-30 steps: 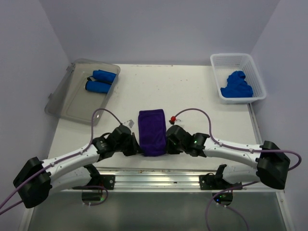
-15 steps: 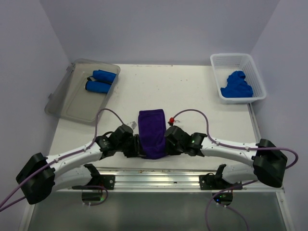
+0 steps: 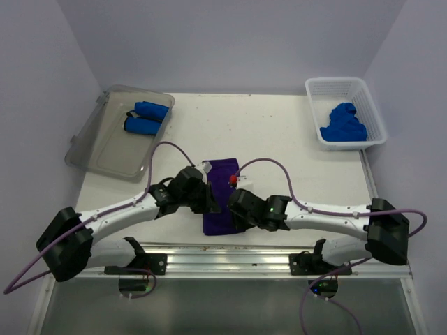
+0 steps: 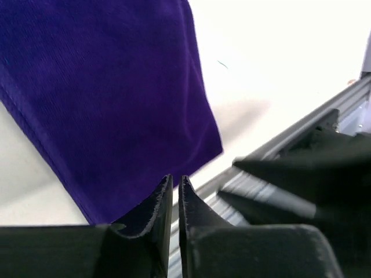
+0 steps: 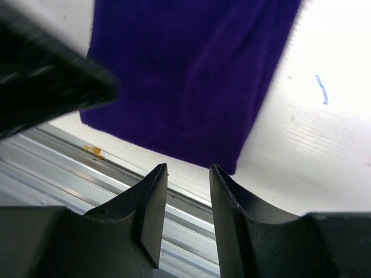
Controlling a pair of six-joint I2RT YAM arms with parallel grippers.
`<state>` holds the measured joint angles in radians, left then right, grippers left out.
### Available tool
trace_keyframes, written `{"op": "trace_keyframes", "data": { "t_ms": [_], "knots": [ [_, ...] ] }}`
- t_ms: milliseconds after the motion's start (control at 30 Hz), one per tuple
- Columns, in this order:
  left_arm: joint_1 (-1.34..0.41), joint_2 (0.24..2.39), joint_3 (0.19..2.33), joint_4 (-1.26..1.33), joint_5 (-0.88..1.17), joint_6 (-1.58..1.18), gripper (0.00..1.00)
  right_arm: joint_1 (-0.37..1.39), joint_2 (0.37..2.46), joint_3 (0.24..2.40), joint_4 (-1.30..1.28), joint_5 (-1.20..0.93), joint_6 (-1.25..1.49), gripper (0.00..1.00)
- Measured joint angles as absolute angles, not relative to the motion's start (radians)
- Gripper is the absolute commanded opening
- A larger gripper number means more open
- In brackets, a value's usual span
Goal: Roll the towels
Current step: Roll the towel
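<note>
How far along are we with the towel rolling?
Done: two blue rolls lie in the grey tray. In hand: the purple towel lies flat, unrolled, with the left pincer and right pincer empty over it. Left: rolling it, plus the blue heap in the white basket.

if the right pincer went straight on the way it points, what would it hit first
Probably the near edge of the purple towel, just beyond a thin strip of bare table. Depth is unclear, so the right pincer might touch table first.
</note>
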<state>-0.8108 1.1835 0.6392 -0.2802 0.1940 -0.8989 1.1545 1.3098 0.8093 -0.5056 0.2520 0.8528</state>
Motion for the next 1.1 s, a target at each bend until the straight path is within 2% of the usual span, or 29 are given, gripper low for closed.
{"op": "trace_keyframes", "data": {
  "t_ms": [100, 267, 500, 867, 933, 1000, 1033, 1100],
  "knots": [
    [-0.781, 1.287, 0.643, -0.199, 0.228, -0.890, 0.06, 1.229, 1.356, 0.832, -0.480, 0.283, 0.788, 0.38],
    [-0.712, 1.406, 0.641, -0.125, 0.284, -0.871, 0.06, 1.298, 1.406, 0.834, -0.453, 0.321, 0.658, 0.39],
    [-0.696, 1.495, 0.645, -0.095, 0.334, -0.844, 0.02, 1.313, 1.473, 0.836, -0.368, 0.316, 0.491, 0.49],
    [-0.686, 1.525, 0.671, -0.094, 0.361, -0.825, 0.02, 1.388, 1.586, 0.842, -0.293, 0.331, 0.292, 0.49],
    [-0.684, 1.525, 0.677, -0.094, 0.364, -0.822, 0.02, 1.391, 1.612, 0.842, -0.278, 0.342, 0.275, 0.47],
    [-0.681, 1.525, 0.678, -0.094, 0.365, -0.817, 0.02, 1.392, 1.624, 0.848, -0.255, 0.359, 0.263, 0.39],
    [-0.681, 1.526, 0.678, -0.094, 0.366, -0.816, 0.02, 1.392, 1.630, 0.849, -0.245, 0.370, 0.259, 0.31],
    [-0.680, 1.528, 0.678, -0.094, 0.369, -0.814, 0.02, 1.393, 1.632, 0.849, -0.236, 0.390, 0.253, 0.24]
  ]
}}
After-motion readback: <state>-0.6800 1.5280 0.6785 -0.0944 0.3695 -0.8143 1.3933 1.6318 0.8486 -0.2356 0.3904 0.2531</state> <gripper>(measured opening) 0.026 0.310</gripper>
